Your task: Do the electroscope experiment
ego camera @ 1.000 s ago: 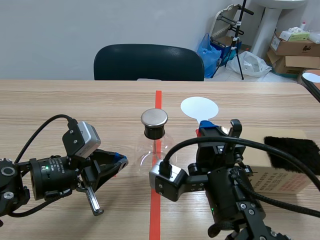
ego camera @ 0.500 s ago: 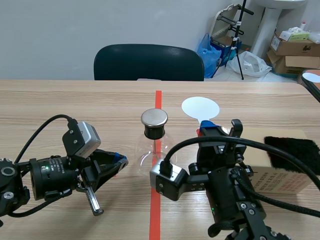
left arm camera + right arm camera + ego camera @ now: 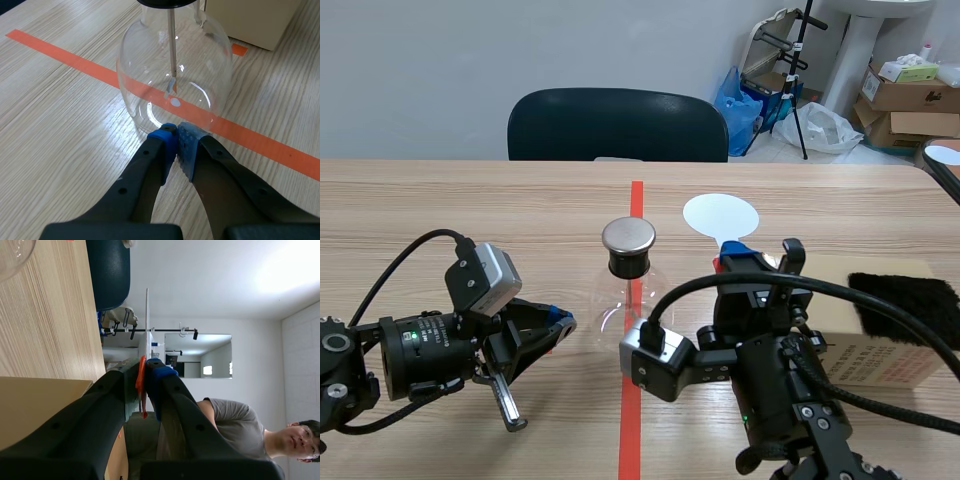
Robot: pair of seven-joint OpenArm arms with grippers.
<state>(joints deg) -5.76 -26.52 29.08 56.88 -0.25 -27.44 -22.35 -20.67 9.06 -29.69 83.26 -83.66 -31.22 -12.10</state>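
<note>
Glass electroscope flask (image 3: 620, 285): 1; white disc (image 3: 720, 215): 1; cardboard box (image 3: 880, 365): 1.

A workroom set up as a small robotics lab is shown. A wood-grain table (image 3: 470, 210) is marked with an orange-red tape line (image 3: 636, 200), and the left arm (image 3: 420, 355) and the right arm (image 3: 775, 395) are seen at its near edge. A glass flask (image 3: 615, 295) is set between these 2 arms. A dark chair (image 3: 617, 125) is placed at the far side, before a plain grey wall (image 3: 440, 60). At the far right, cardboard boxes (image 3: 905, 95), a blue bag (image 3: 735, 100) and a black stand (image 3: 800, 80) are kept beyond the table.
</note>
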